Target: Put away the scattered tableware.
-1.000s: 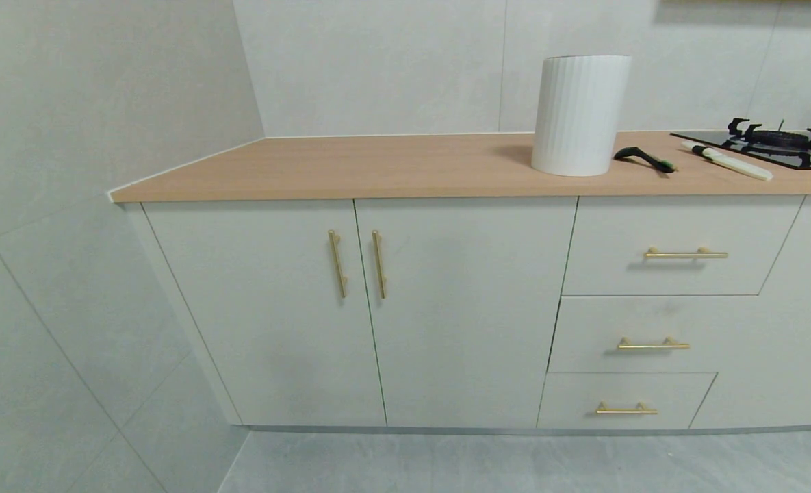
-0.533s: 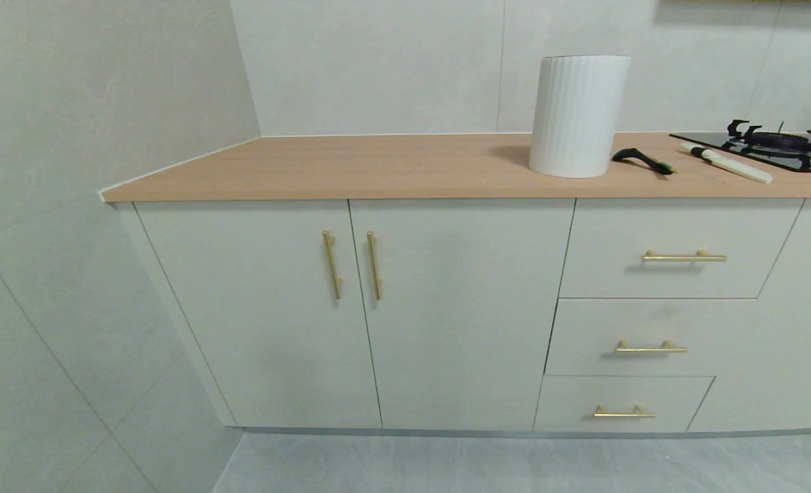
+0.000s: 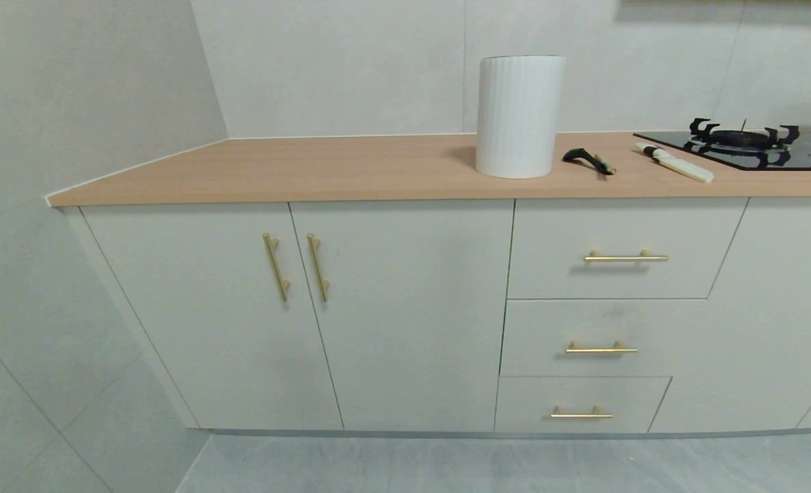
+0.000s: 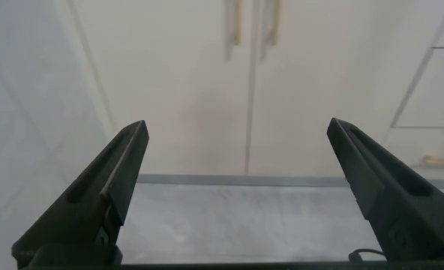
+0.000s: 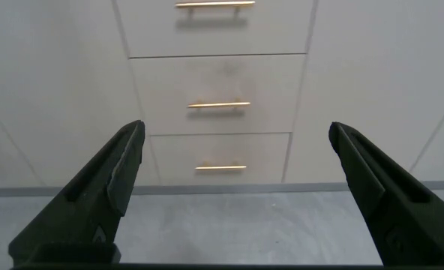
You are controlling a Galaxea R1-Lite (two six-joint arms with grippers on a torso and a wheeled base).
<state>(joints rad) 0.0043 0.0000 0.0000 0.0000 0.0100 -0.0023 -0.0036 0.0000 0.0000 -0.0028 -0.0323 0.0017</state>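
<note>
Ahead, wooden countertop with white canister, pale cabinets beneath, tiled walls.

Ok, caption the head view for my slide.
White ribbed canister, black utensil and white knife on wooden countertop beside the hob.

You have a long wood-topped counter running along the tiled wall, with its left end angling back into the corner. A tall white ribbed canister stands upright on it, right of the middle. Just to its right a small black peeler lies flat on the wood, apart from the canister. Farther right lies a knife, white with a dark far end, slanting along the near edge of the black glass hob set into the counter's right end. You cannot tell whether the two touch.
</note>
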